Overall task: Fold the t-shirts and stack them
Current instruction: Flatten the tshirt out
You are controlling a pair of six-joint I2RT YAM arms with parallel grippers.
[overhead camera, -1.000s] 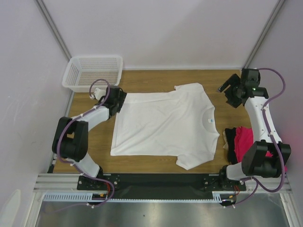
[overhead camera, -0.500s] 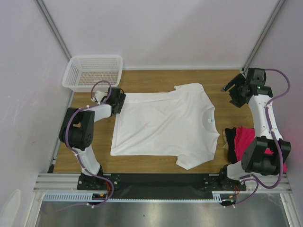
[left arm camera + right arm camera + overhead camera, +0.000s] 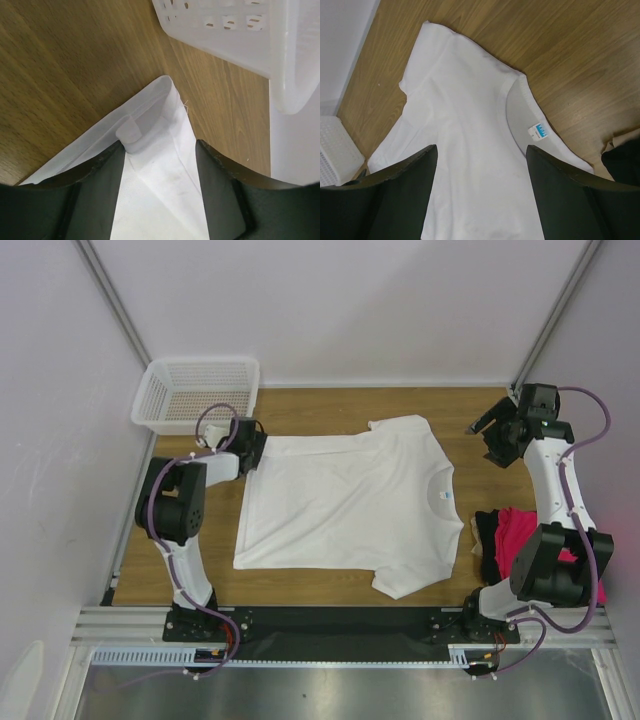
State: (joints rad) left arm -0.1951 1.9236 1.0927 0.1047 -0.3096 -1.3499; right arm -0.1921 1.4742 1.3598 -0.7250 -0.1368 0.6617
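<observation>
The large white t-shirt [image 3: 345,505] lies spread flat on the wooden table, its blue-white tag [image 3: 443,497] at the collar on the right. My left gripper [image 3: 250,445] is down at the shirt's far-left hem corner. In the left wrist view that corner [image 3: 160,175] lies between the fingers [image 3: 100,185], and the jaws stand apart on either side of it. My right gripper [image 3: 487,432] hangs open at the far right, above bare wood beside the collar. Its wrist view looks over the white shirt [image 3: 465,140] and the tag [image 3: 538,131]. A magenta-pink shirt [image 3: 515,540] and a black one [image 3: 488,540] lie crumpled at the right edge.
A white mesh plastic basket [image 3: 195,390] stands at the far-left corner, just beyond my left gripper, and its rim [image 3: 240,30] fills the top of the left wrist view. Walls close in the table on the left, back and right.
The left arm's elbow has swung in toward the table while its gripper stayed at the shirt corner, its jaws a little narrower. The right gripper shifted slightly toward the far right.
</observation>
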